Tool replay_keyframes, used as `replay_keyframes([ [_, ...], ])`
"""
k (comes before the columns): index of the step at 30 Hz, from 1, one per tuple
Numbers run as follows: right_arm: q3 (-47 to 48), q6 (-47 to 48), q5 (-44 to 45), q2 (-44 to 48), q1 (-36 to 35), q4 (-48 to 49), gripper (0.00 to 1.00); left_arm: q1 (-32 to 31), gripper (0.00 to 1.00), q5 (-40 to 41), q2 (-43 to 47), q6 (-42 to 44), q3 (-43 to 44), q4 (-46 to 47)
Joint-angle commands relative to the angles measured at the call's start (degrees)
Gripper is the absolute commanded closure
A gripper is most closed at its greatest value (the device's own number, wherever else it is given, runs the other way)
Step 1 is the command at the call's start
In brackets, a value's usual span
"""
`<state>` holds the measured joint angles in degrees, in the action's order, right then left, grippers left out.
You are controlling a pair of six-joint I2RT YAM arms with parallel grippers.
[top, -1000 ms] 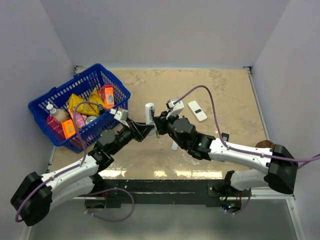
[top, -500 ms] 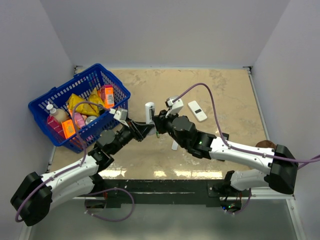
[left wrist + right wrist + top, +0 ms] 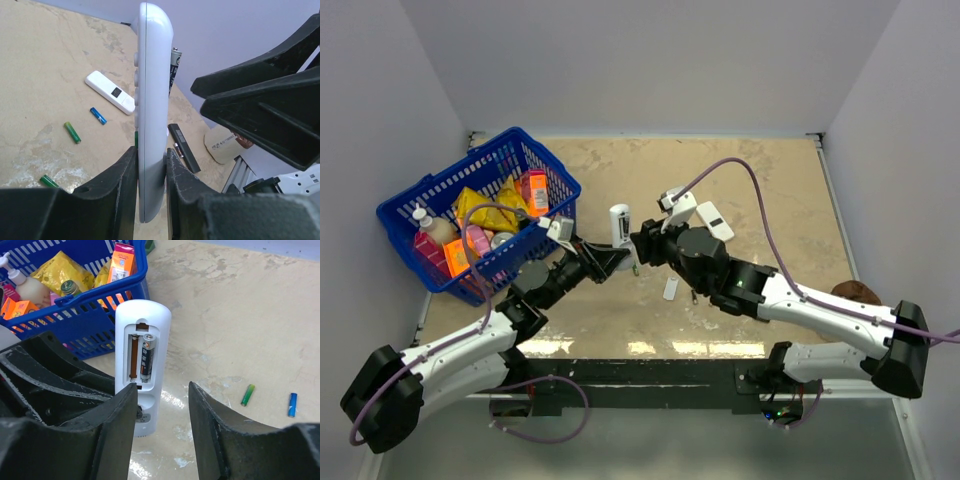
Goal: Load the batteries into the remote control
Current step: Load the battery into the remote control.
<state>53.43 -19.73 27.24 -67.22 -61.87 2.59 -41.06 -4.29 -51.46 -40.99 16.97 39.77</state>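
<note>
My left gripper (image 3: 150, 160) is shut on the lower end of the slim white remote control (image 3: 151, 100) and holds it upright above the table; it also shows in the top view (image 3: 619, 225). In the right wrist view the remote's (image 3: 142, 365) back compartment is open, with one dark battery (image 3: 147, 362) in the right slot and the left slot bare. My right gripper (image 3: 162, 395) is open and empty, just in front of the remote's lower part. A green battery (image 3: 247, 394) and a blue battery (image 3: 292, 404) lie loose on the table.
A blue basket (image 3: 470, 215) of packets stands at the left. A wider white remote with a dark window (image 3: 714, 221) lies behind the right gripper. A small white piece (image 3: 670, 288) lies under the right arm. A black remote (image 3: 183, 147) and another green battery (image 3: 48, 181) lie on the table.
The right arm has drawn back a little to the right, away from the remote. The left arm holds the remote still.
</note>
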Motion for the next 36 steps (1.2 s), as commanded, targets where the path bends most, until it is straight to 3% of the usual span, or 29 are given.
replay_keyframes([
  [1,7.3,4.6,-2.0,1.7,0.2,-7.0,0.51,-0.3,1.0,0.2,1.5,-0.9,0.8,4.3],
  [4,10.6,10.0,-4.6,1.8,0.2,-11.1,0.5,-0.2,1.0,0.2,2.2,-1.4,0.7,3.5],
  [5,11.1,13.4,-5.5,2.3,0.3,-12.0,0.45,-0.2,1.0,0.3,2.6,-1.5,0.7,3.3],
  [8,11.3,18.5,-6.0,4.4,2.3,-9.7,0.42,-0.2,1.0,0.2,2.9,-2.2,0.6,2.9],
  [11,8.2,25.3,-16.6,7.2,7.7,-3.4,0.42,-0.2,1.0,-0.2,3.3,-2.9,0.8,2.3],
  [12,6.0,27.3,-25.7,9.0,9.0,-1.8,0.42,-0.2,1.0,-0.3,3.4,-3.0,0.8,2.1],
  [14,3.4,33.1,-30.1,10.8,10.8,4.6,0.41,-0.2,1.0,-0.4,4.0,-3.0,0.9,1.8],
  [16,1.3,36.5,-34.0,11.5,11.2,7.1,0.29,-0.2,1.0,-0.5,4.2,-3.0,0.9,1.5],
  [22,6.3,47.4,-42.2,6.6,12.9,0.9,0.2,-0.2,1.0,-3.2,3.8,-2.8,2.3,1.2],
  [31,11.3,58.5,-50.4,2.4,14.4,-6.3,0.21,-0.2,1.0,-6.3,3.4,-2.9,2.5,2.8],
  [34,12.7,59.1,-52.0,1.2,14.4,-8.3,0.25,-0.2,1.0,-7.0,3.3,-2.9,2.6,3.1],
  [36,13.7,59.5,-52.5,0.3,14.5,-9.3,0.33,-0.2,1.0,-7.5,3.1,-2.7,2.7,3.1],
])
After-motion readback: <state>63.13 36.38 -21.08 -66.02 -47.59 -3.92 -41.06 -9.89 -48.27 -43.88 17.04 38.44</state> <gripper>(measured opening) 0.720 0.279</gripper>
